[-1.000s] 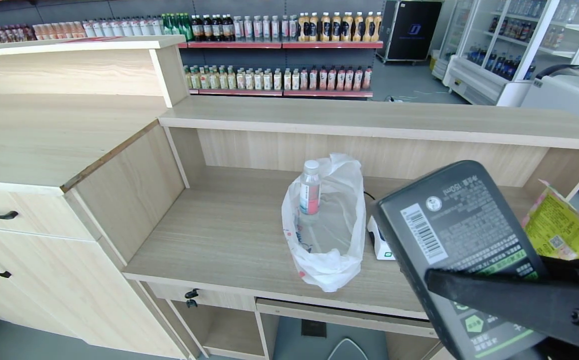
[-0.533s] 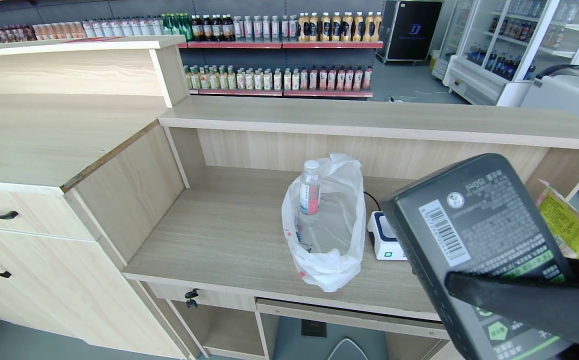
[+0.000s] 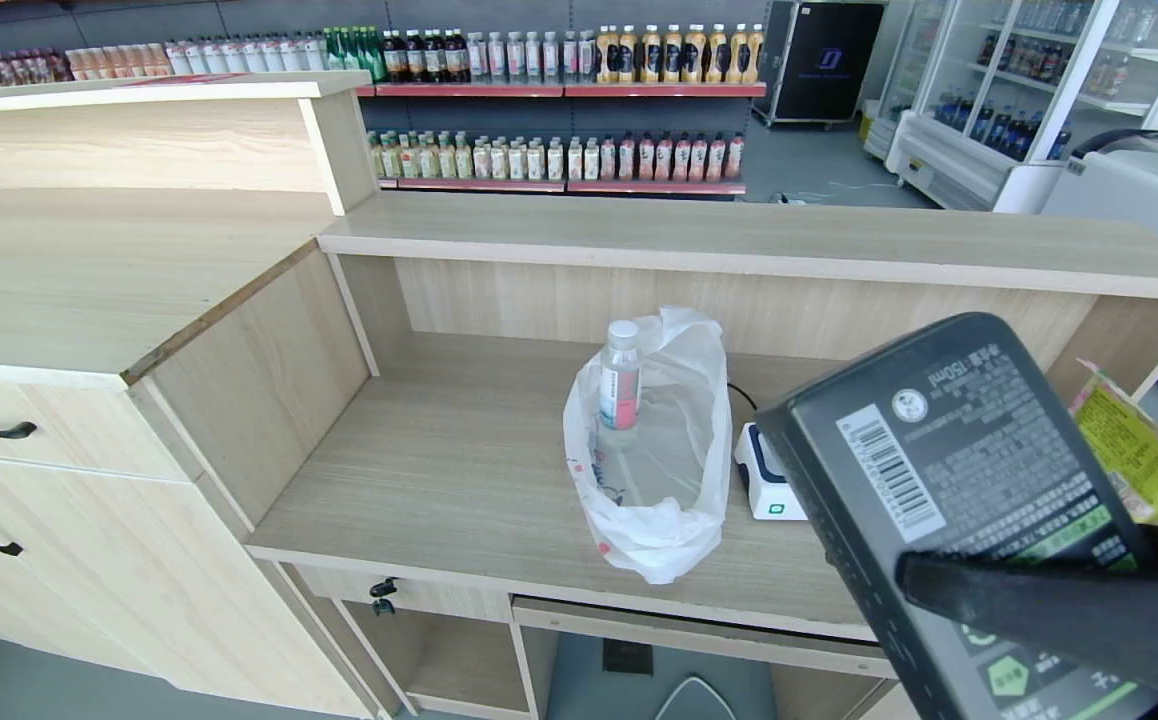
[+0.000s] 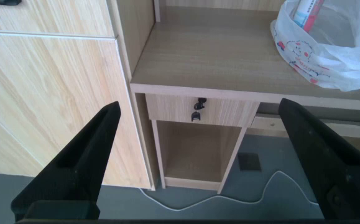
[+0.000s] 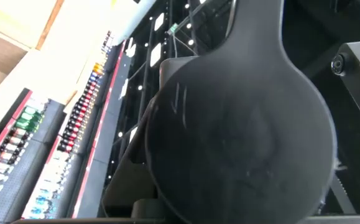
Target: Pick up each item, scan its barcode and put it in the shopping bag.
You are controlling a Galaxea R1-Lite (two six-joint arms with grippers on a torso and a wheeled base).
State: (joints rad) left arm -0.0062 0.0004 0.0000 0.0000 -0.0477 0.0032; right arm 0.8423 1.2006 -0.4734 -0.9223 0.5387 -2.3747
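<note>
Bottle point(image 3: 949, 470), dark and flat, up in the air over the front right corner of the worktop point(image 3: 439, 470), tilted, barcode point(image 3: 889, 470) side facing up. Squeezed tight by the right claw point(image 3: 949, 595), one black finger point(image 3: 1039, 610) across its front. Below it on the worktop, a small white scanner point(image 3: 764, 485). Just left of the scanner, near the middle, a white shopping bag point(image 3: 654, 500), open on top, with a water bottle point(image 3: 620, 385) standing up inside. By the right edge, a yellow-green snack pack point(image 3: 1134, 450). Left claw point(image 4: 198, 109) raised in front of the worktop's front edge, spread wide, holding nothing.
</note>
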